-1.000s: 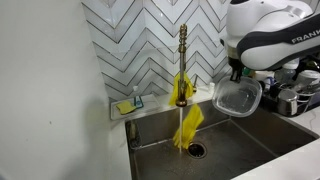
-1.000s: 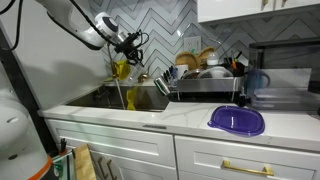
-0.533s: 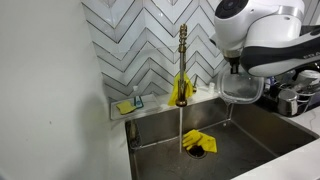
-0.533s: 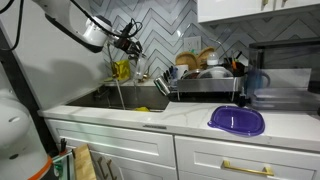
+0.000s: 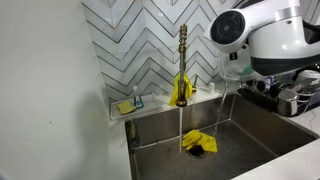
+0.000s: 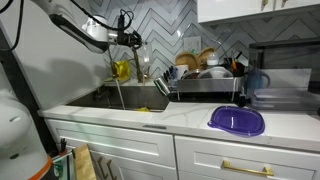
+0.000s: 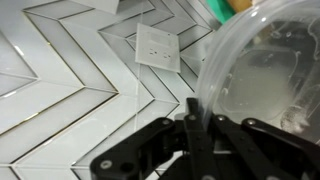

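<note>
My gripper (image 7: 197,118) is shut on the rim of a clear plastic container (image 7: 265,90); the thin wall is pinched between the two fingers. In both exterior views the container (image 5: 237,86) hangs tilted under the wrist, above the right side of the steel sink (image 5: 262,135). Water is running out of it. A crumpled yellow rubber glove (image 5: 201,142) lies on the sink floor beside the drain. From the far side, the gripper (image 6: 137,42) is up near the tiled wall with the container (image 6: 143,66) below it.
A brass faucet (image 5: 182,50) with a yellow item (image 5: 181,92) hung on it stands behind the sink. A sponge holder (image 5: 129,104) sits on the ledge. A loaded dish rack (image 6: 205,80) and a purple lid (image 6: 237,120) are on the counter. Pots (image 5: 294,99) stand at right.
The yellow rubber glove has dropped from mid-air to the sink floor by the drain. The gripper has lifted and turned the container up toward the wall, still holding its rim.
</note>
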